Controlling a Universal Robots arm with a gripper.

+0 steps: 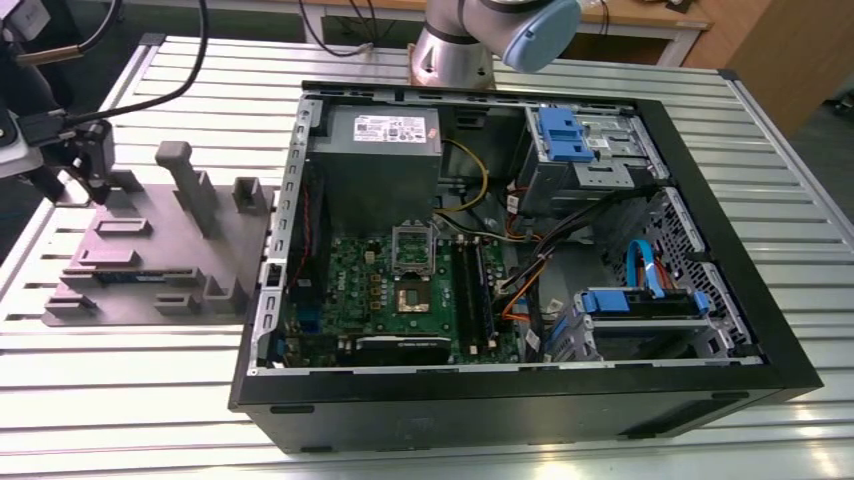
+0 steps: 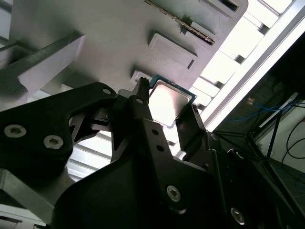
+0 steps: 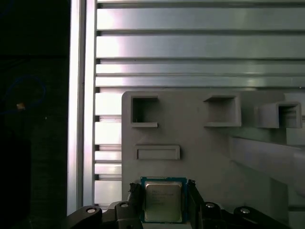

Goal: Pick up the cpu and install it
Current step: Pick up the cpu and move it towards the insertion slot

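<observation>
First wrist view: gripper (image 3: 163, 188) straddles the cpu (image 3: 163, 202), which it holds clear of the grey fixture plate (image 3: 209, 157) on the slatted surface (image 3: 190, 45)

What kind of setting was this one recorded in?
Probably a robotics lab or workshop bench: a slotted aluminium table carries an open desktop computer case with its green motherboard exposed, beside a grey parts fixture.
</observation>
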